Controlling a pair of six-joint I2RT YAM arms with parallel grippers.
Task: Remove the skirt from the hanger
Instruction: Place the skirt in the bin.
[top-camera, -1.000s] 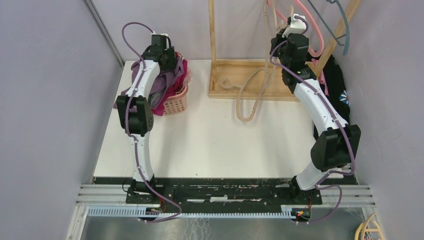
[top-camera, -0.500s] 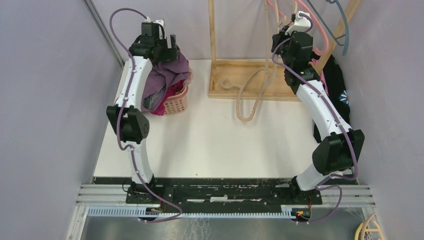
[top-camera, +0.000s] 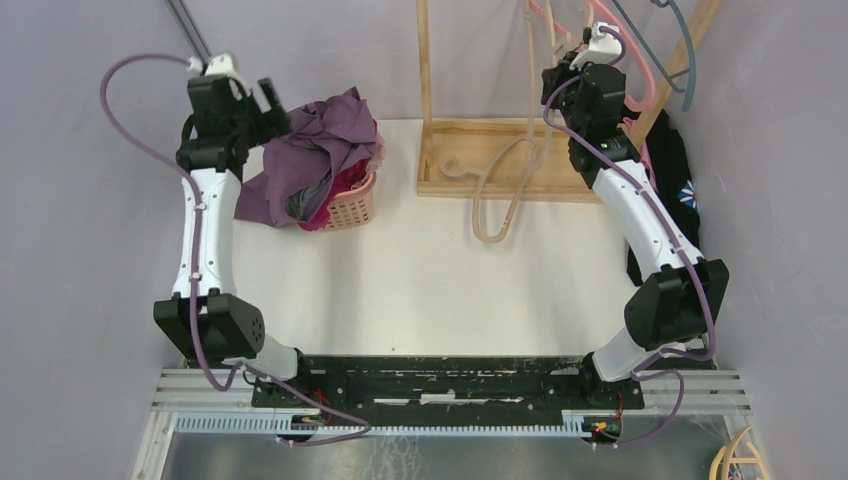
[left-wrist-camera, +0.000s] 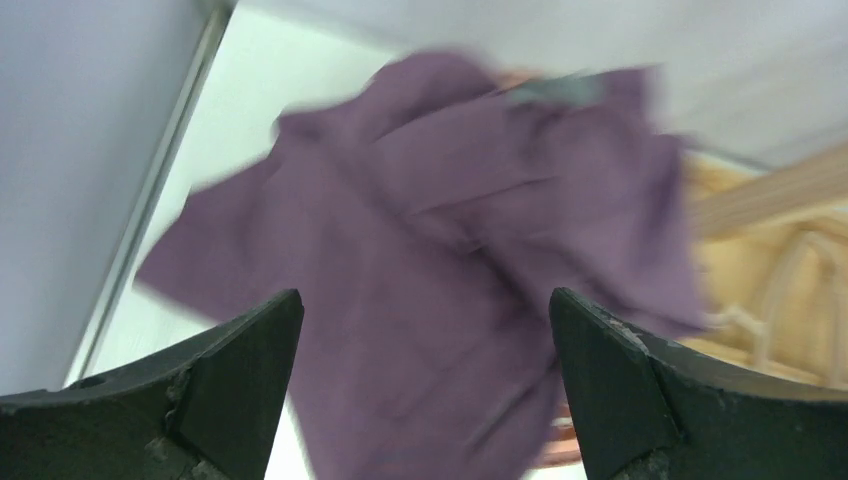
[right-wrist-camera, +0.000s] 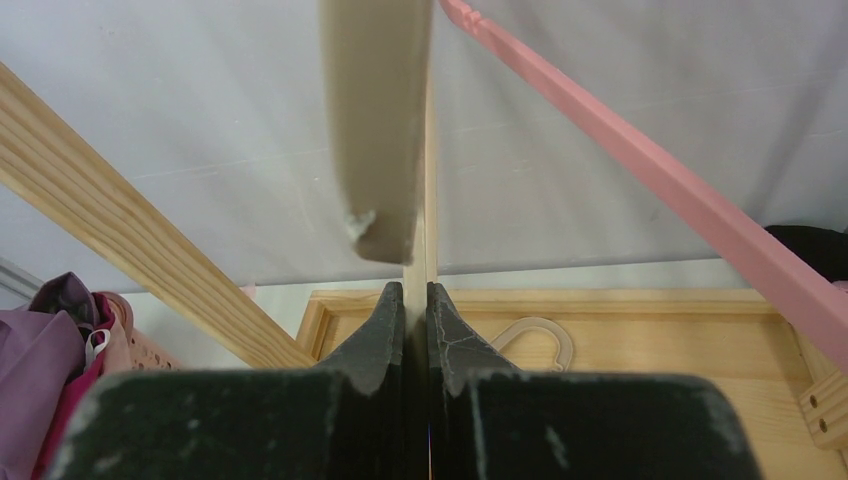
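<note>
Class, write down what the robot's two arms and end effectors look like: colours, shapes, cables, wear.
The left arm and right arm have curved white link shells with black joint housings. A purple cable loops along each. The left end effector and right end effector are black, with two wedge-shaped fingers, scuffed at the edges.

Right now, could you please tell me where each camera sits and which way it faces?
Top external: above and behind the bases, looking down on the white table; the left arm and right arm show whole.
Left wrist: on the left arm, looking down past its open left tool at the purple cloth garment.
Right wrist: on the right arm, facing the light wooden rack; its right tool is shut on the thin beige plastic hanger.
Shared: top and left wrist both see the garment.
</note>
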